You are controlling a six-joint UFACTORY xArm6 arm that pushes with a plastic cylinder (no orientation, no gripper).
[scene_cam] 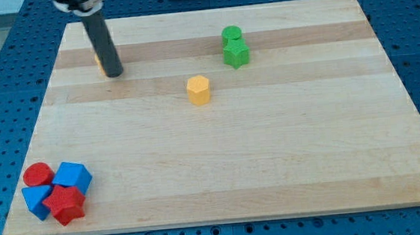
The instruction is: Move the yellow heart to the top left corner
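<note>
The hand was only a rod, so it could neither open nor hold anything. My tip (113, 73) stood toward the bench's (274, 165) top left corner, with the yellow heart (97, 62) a sliver behind it, apparently touching. I judged delivery nearly finished; next, a short nudge up-left. Counted: two yellow, two green, two red, two blue blocks.

My rod (102, 42) is coming down from the view's top edge near the upper left, leaning slightly so that its lower end is sitting a little further toward the view's right than its upper part. My tip (113, 73) is resting at the level of the surface. The wider dark mount (77, 0) above the rod is being cut off by the frame.
</note>
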